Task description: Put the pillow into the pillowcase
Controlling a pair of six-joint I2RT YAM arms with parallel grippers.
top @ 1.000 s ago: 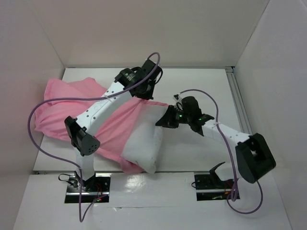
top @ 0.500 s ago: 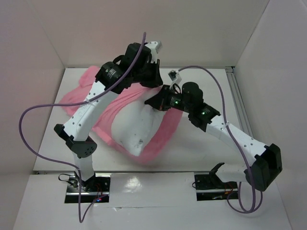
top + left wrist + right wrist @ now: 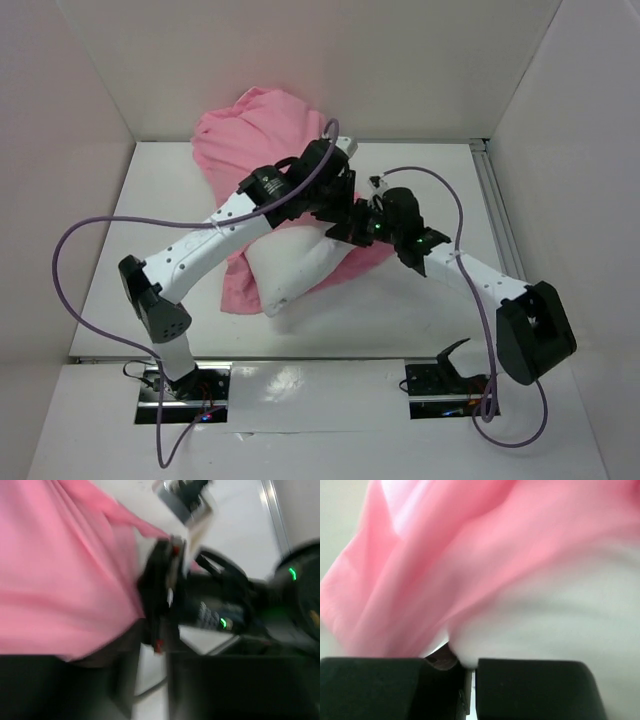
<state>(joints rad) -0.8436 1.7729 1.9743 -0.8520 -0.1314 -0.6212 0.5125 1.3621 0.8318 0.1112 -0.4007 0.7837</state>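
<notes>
Our right gripper point(image 3: 469, 663) was closed to a sliver. Soft cloth was bunched at its tips, where the pink pillowcase point(image 3: 420, 570) met the white pillow point(image 3: 560, 610). Our left gripper point(image 3: 330, 205) hung just beside it over the pillow's far end, and it stood partly open. The pillow lay mid-table point(image 3: 420, 300), with the pillowcase rising behind it and along both sides.

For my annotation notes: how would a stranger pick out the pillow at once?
Start at the middle of the white table. The pillow lies there, its far end covered by the pink pillowcase. Unlike that thin pink fabric, it is plump and plain white.
</notes>
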